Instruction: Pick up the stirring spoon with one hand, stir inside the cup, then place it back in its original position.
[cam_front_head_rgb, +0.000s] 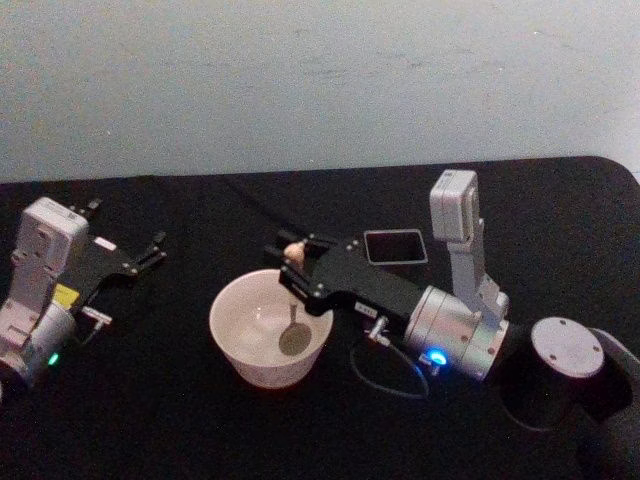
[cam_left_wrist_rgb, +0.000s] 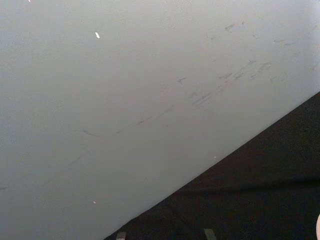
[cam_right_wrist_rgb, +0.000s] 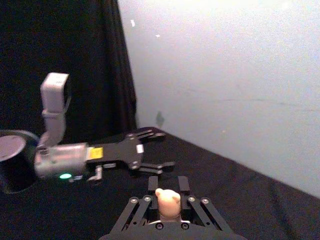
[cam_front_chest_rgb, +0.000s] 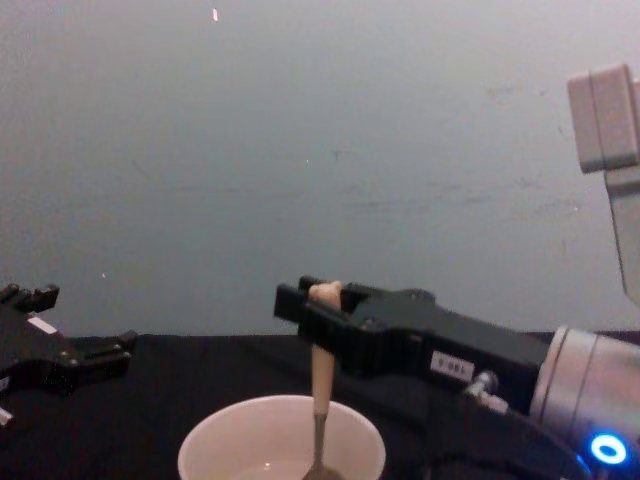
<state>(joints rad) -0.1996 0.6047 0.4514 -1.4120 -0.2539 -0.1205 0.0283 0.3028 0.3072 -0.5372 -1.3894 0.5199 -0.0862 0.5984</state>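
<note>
The left gripper (cam_front_head_rgb: 148, 257) lies idle near the table's left edge, fingers spread and empty. At mid-table the cup (cam_front_head_rgb: 235, 350) has the spoon (cam_front_head_rgb: 293, 336) dipped in it, its handle clamped by the right gripper (cam_front_head_rgb: 297, 262). Pickup is done, stirring seems underway, and the return remains. The chest view shows the spoon upright; the head view adds the dark holder (cam_front_head_rgb: 395, 246) behind.

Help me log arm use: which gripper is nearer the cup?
Right. The right gripper hangs over the cup, shut on the stirring spoon; the left gripper rests apart, to its left.
</note>
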